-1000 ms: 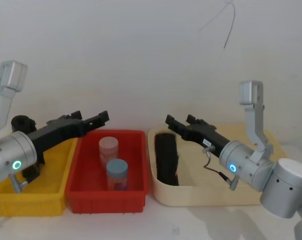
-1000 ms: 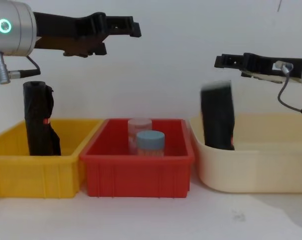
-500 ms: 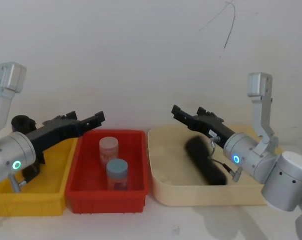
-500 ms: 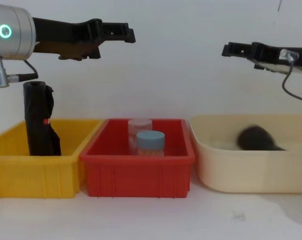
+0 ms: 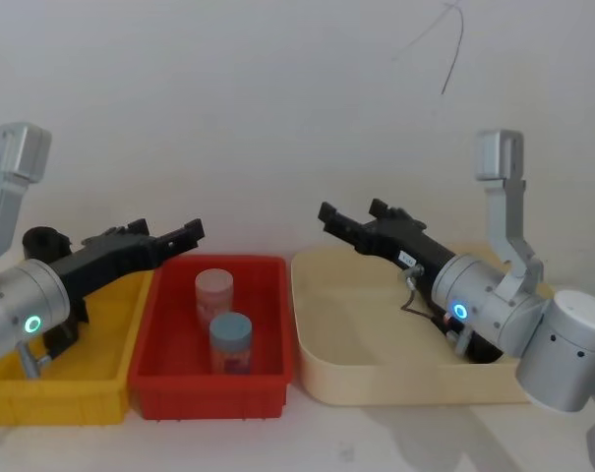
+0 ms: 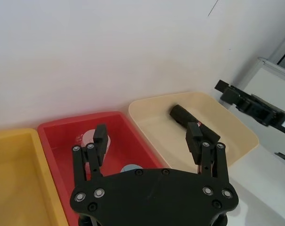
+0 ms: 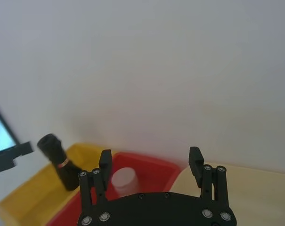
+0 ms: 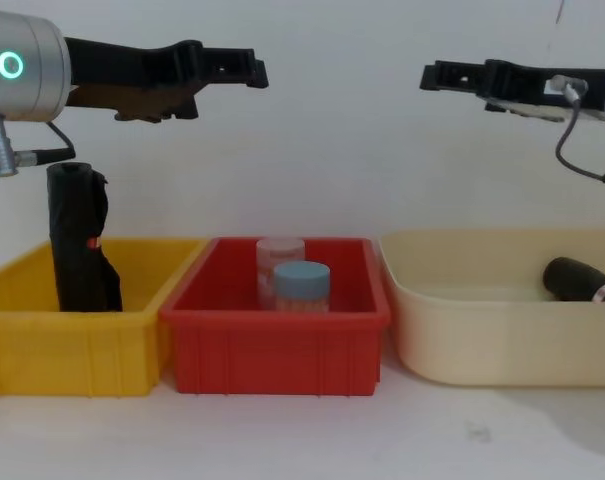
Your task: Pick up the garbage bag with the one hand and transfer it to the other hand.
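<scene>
From my seat, three bins stand in a row on the white table (image 8: 302, 430), long sides together. The yellow bin (image 8: 62, 350) is on the robot's left, the red bin (image 8: 282, 350) in the middle and the cream bin (image 8: 462, 330) on the right. Their rims meet or nearly meet, and I can't tell whether they touch.

Both arms are held well above those rims. The left gripper (image 8: 250, 70), on the green-lit arm, reaches in over the seam between the yellow and red bins. Its wrist view shows me the fingers spread wide with nothing between them. The right gripper (image 8: 434, 75), on the blue-lit arm, points back toward it from over the cream bin's left half, its fingers likewise parted and empty. Between the two tips I have open air above the red bin's right side, and a plain wall behind.

The garbage bag (image 8: 579, 279) lies on its side on the cream bin's floor at the right end. It sits below the rim with a red mark near its middle, well apart from both grippers.

The red bin holds two jars, close together: a clear jar (image 8: 280, 250) behind and a blue-lidded jar (image 8: 302, 285) in front. In the yellow bin a looser black roll (image 8: 77, 240) stands upright, its top well above the rim, under the left arm.
</scene>
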### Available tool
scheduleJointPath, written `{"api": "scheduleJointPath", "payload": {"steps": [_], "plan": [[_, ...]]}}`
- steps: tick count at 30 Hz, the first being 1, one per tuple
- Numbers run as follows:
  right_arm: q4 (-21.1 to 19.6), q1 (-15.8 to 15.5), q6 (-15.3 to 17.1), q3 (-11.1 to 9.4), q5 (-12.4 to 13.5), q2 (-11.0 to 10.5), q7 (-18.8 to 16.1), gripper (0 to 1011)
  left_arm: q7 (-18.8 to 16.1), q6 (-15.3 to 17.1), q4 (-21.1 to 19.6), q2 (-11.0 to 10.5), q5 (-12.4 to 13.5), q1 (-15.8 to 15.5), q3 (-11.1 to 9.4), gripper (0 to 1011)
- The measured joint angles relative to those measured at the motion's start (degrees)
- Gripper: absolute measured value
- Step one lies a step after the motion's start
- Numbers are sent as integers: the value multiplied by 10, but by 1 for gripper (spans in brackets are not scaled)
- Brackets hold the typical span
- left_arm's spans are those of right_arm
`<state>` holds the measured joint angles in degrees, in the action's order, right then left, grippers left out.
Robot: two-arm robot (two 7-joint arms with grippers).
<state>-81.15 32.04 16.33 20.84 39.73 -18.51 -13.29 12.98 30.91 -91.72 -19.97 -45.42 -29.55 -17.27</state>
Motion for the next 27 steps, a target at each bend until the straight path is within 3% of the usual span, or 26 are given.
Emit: {"api": "scheduleJointPath", "payload": {"steps": [9, 13, 19, 27], "plan": [[-26, -1, 17, 31, -7, -16, -34, 1001, -1, -1, 1, 0, 1, 0, 0, 1002], [-38, 4, 31, 57, -15, -21, -52, 1001, -1, -1, 1, 0, 1, 0, 0, 1001], [-41, 17, 47, 92, -32, -19, -64, 1001, -2, -1, 1, 0, 1, 0, 0, 1001], [-32, 31, 63, 121, -50, -9, -69, 1001, -2, -1, 1, 0, 1, 0, 0, 1002]]}}
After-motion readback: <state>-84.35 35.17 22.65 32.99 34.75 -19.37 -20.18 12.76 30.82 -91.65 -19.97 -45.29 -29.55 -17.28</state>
